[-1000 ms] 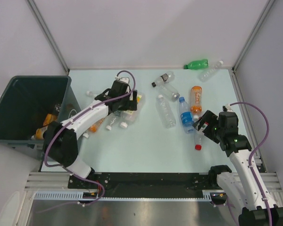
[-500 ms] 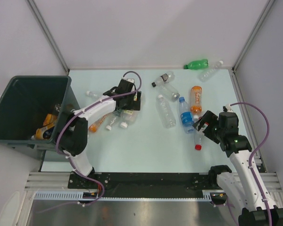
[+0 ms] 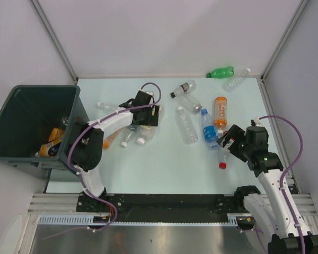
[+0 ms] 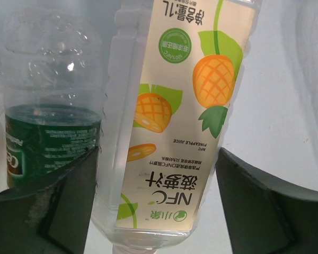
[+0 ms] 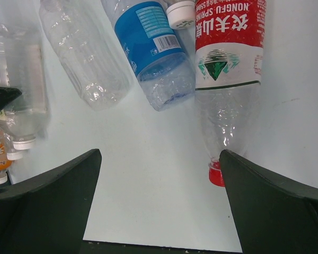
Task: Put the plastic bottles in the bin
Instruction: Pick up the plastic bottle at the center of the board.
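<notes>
Pale table (image 3: pixel 164 159): pineapple-juice bottle (image 4: pixel 175 121) straddled by the left gripper (image 4: pixel 158 151) (green-labelled bottle (image 4: pixel 47 143) alongside); red-labelled bottle (image 5: pixel 228 63) and blue-labelled bottle (image 5: pixel 153 42) just ahead of the right gripper (image 5: pixel 159 159).

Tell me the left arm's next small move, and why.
Probably lift the pineapple juice bottle with the left gripper. The bottle lies between its jaws, which have closed against both its sides, so little seems left but to lift it before carrying it to the bin.

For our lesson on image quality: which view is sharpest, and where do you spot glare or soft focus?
Top external: evenly lit, faint shadows, sharp throughout. Left wrist: pineapple juice bottle label crisp, dark fingers soft-edged. Right wrist: glints on the clear bottle, red-labelled bottle print readable.
</notes>
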You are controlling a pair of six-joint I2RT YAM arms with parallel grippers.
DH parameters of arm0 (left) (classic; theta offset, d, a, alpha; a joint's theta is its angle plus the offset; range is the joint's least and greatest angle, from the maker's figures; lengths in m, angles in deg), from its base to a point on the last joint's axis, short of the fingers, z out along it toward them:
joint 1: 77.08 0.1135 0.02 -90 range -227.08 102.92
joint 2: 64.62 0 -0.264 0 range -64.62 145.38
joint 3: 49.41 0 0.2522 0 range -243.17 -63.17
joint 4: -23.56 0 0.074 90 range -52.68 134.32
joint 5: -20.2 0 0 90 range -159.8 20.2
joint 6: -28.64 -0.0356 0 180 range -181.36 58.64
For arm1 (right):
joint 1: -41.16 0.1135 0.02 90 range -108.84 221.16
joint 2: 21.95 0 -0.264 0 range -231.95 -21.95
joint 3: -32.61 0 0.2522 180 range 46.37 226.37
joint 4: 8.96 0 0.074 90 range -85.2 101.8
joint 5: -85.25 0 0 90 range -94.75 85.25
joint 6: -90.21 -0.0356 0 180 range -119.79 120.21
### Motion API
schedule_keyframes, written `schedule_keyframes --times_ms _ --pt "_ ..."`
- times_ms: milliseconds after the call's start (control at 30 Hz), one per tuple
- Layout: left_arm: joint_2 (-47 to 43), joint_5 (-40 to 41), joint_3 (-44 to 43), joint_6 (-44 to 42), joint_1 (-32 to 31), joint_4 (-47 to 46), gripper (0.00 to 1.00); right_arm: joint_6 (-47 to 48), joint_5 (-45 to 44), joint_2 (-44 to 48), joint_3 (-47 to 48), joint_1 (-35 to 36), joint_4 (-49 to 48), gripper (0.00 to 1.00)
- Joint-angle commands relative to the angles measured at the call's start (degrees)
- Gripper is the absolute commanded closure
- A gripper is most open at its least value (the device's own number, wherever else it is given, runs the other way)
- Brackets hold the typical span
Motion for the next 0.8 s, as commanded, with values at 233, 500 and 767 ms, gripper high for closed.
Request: schedule_keyframes --times_ms 233,500,767 --pt "-4.1 0.8 -1.5 -0.2 -0.8 0.9 0.37 0.6 -0.2 0.9 0.6 -0.3 -0.3 0.0" --pt "-12.8 5.2 -4.2 -0.7 -1.7 5.5 0.42 0.5 -0.1 1.1 0.6 -0.4 -0.1 0.0" --pt "-23.6 11.7 -6.2 -2.1 -1.7 10.0 0.41 0.6 0.1 1.3 0.7 -0.4 -0.1 0.0"
